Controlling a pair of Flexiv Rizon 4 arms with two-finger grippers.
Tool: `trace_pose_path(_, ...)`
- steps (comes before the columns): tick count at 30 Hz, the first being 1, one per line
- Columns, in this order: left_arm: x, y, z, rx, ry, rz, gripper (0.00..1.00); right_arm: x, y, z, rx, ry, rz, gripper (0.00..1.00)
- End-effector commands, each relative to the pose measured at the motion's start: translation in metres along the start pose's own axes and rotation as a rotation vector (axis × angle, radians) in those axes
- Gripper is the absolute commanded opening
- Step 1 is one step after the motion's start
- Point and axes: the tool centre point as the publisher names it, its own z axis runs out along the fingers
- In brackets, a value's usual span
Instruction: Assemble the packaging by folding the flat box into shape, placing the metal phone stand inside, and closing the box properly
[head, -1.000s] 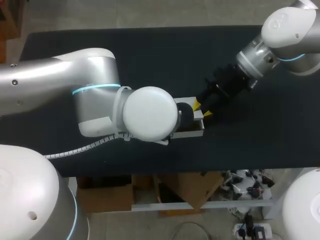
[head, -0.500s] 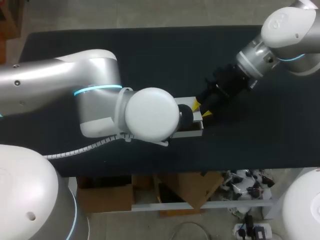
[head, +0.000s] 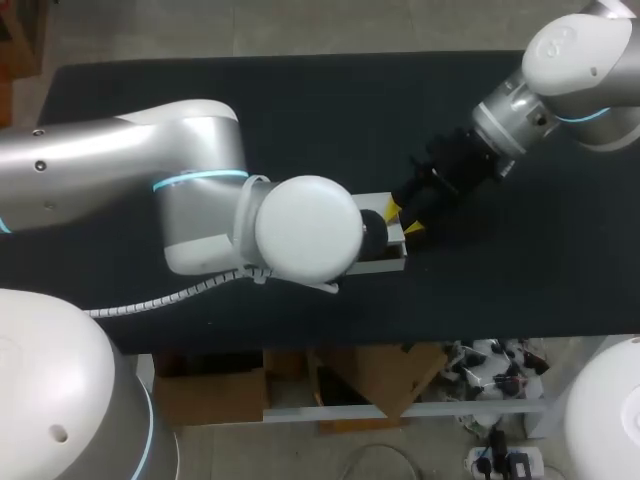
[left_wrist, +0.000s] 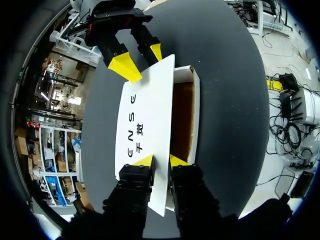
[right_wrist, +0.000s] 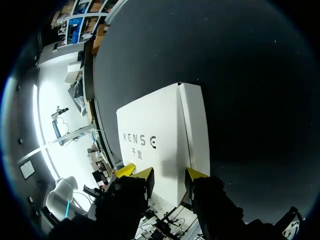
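In the left wrist view the near end of the lid (left_wrist: 145, 115) is covered by the left gripper (left_wrist: 161, 161). Only a narrow brown strip inside the box (left_wrist: 195, 115) is shown, so its contents cannot be told. In the head view most of the box is hidden under the left arm (head: 305, 228).

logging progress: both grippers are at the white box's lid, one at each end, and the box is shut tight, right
Not shut: the left wrist view shows the lid raised and the box open beside it, brown inside. The left gripper and right gripper are at the lid's ends.
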Motion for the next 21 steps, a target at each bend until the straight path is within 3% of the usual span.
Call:
trace_pose_path(1, 0.0024, -0.0021, 0.0060, -0.008, -0.005, -0.002, 0.17, 0.0002, 0.0001, 0.0001, 0.002, 0.001, 0.000, 0.42)
trace_pose_path(21, 0.0025, 0.0004, 0.0079, -0.014, -0.005, -0.009, 0.18, -0.0015, -0.0020, -0.0049, -0.011, -0.008, 0.004, 0.40)
